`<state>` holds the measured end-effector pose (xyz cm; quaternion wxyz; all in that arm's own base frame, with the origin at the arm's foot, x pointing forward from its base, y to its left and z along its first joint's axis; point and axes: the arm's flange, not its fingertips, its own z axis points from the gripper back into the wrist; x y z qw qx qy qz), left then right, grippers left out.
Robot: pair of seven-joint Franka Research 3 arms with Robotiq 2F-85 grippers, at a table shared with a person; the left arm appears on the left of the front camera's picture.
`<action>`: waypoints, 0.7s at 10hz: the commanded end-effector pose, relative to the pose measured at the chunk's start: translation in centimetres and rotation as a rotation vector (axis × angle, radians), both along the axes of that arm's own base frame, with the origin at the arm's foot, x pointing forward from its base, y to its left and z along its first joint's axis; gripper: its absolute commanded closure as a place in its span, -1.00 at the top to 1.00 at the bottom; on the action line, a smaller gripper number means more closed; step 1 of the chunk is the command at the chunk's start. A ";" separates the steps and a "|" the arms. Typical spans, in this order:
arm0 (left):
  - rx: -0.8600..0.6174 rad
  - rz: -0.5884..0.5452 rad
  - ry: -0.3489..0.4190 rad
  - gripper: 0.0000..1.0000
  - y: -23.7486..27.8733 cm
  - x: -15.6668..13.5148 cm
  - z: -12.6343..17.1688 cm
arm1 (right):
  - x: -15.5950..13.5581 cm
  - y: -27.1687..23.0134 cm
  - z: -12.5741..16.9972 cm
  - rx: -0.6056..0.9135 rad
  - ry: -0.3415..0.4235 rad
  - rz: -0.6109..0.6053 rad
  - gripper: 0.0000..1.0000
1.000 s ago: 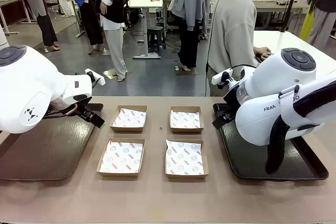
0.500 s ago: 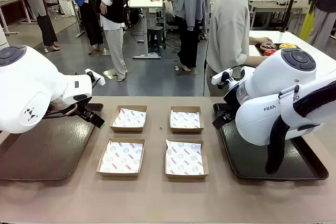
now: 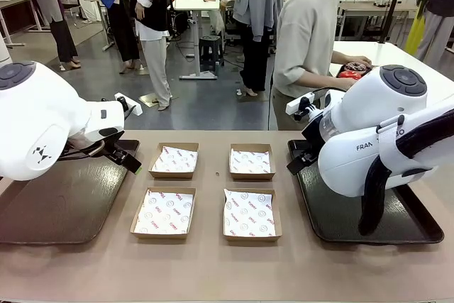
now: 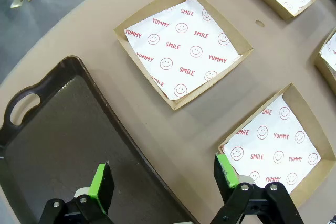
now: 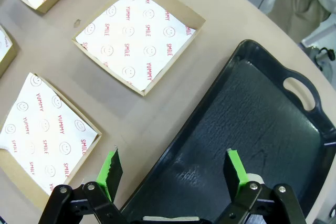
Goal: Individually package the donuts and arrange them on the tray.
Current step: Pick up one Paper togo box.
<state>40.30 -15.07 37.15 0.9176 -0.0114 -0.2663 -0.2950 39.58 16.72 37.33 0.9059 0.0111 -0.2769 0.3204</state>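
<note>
4 paper-lined boxes (image 3: 163, 234) lie empty left of the right tray (image 3: 328, 212). Beyond that tray, the person's hand (image 3: 360, 61) has swung the donuts (image 3: 352, 71) nearer. The left gripper (image 4: 163, 174) and right gripper (image 5: 173, 163) both gape, empty, so packaging can likely begin soon.

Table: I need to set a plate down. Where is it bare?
The near table strip below the four boxes is bare. The left tray and right tray are empty, the left gripper and right gripper over their inner edges. Gaps between boxes are narrow.
</note>
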 end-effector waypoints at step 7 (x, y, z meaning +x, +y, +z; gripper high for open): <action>0.000 0.000 0.000 1.00 0.0 0.0 0.0 | 0.0 0.0 0.0 0.000 0.000 0.000 1.00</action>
